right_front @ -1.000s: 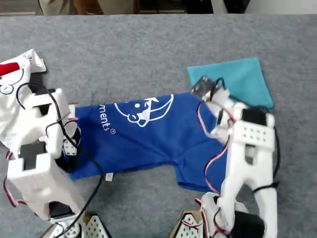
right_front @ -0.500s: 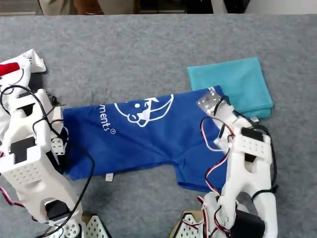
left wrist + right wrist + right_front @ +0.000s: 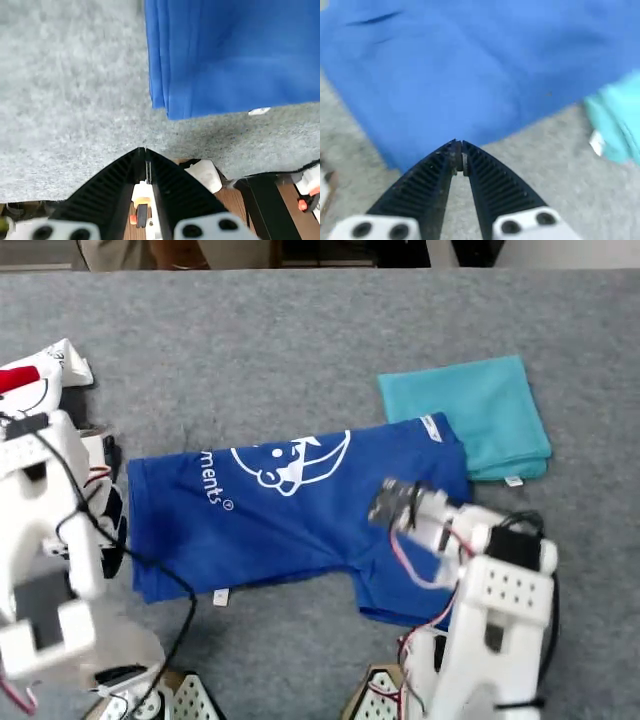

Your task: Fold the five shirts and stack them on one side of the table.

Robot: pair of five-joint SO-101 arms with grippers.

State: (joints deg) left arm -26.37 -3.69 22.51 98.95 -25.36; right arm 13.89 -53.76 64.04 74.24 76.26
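1. L gripper (image 3: 145, 150): jaws pressing together, gripping nothing. Hanging over grey table cover (image 3: 300, 330), just off the L end of the blue shirt (image 3: 330, 520), not touching it.
2. R gripper (image 3: 458, 145): jaws likewise closed, empty. Hovering over blue shirt's R part, nr its edge.
3. Blue shirt: lying mid-table, partly folded, white print (image 3: 290, 462) facing up. One sleeve sticking out toward the arms, small tag (image 3: 220, 597) showing at near edge.
4. Teal shirt (image 3: 465, 415): sitting farther back on R side, folded square. Blue shirt's far corner touching it.
5. White shirt (image 3: 30, 380) w/ red patch: lying bunched at far L edge, apart from blue shirt.
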